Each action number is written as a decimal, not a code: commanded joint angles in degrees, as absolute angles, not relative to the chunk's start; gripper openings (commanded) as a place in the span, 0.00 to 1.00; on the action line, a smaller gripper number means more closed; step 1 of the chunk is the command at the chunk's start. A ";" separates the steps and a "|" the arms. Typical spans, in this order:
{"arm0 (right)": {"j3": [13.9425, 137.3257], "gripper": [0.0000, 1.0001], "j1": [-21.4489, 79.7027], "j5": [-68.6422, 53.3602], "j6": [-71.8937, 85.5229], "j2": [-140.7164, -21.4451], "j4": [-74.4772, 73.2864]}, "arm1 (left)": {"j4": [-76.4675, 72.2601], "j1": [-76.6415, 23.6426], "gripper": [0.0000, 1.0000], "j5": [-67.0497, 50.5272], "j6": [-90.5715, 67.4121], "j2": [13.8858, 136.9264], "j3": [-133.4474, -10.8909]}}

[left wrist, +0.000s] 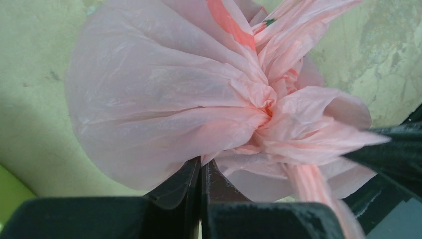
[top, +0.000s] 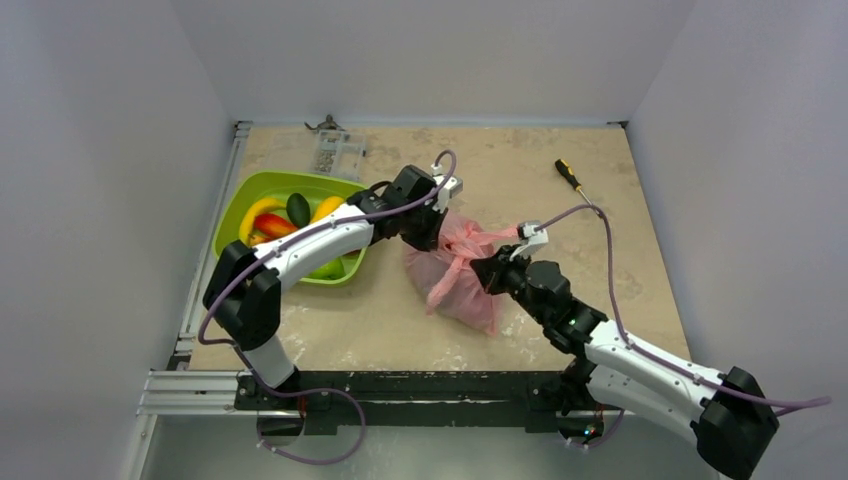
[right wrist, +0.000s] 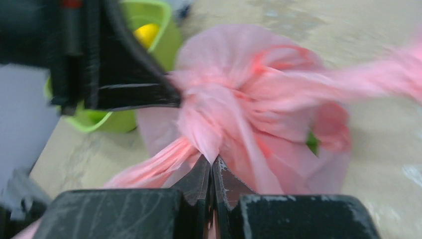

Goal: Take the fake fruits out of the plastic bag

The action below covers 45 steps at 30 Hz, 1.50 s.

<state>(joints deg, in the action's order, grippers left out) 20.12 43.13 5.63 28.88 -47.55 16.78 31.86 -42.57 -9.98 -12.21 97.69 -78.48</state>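
The pink plastic bag (top: 455,275) lies mid-table, knotted at the top. My left gripper (top: 428,228) is shut on a fold of the bag (left wrist: 164,99) at its left upper side. My right gripper (top: 490,270) is shut on the bag (right wrist: 259,104) near the knot from the right. A bit of green fruit (right wrist: 311,143) shows through the plastic. Several fake fruits (top: 285,220), yellow, red, dark green and green, lie in the lime-green tray (top: 245,195). The left gripper's fingers (right wrist: 124,84) show in the right wrist view, on the knot.
A screwdriver (top: 570,176) with a yellow and black handle lies at the back right. A clear plastic holder (top: 335,152) sits behind the tray. White walls enclose the table on three sides.
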 commanded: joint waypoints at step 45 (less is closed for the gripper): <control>58.05 0.39 45.80 20.48 12.54 -74.97 -19.19 | 19.17 -41.66 0.00 -7.21 -14.15 83.60 -69.73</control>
<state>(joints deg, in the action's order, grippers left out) 57.21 45.91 16.86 12.93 -74.72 -19.97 20.51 -42.02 -6.79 -13.98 84.16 -67.05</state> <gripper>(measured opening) 0.434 0.003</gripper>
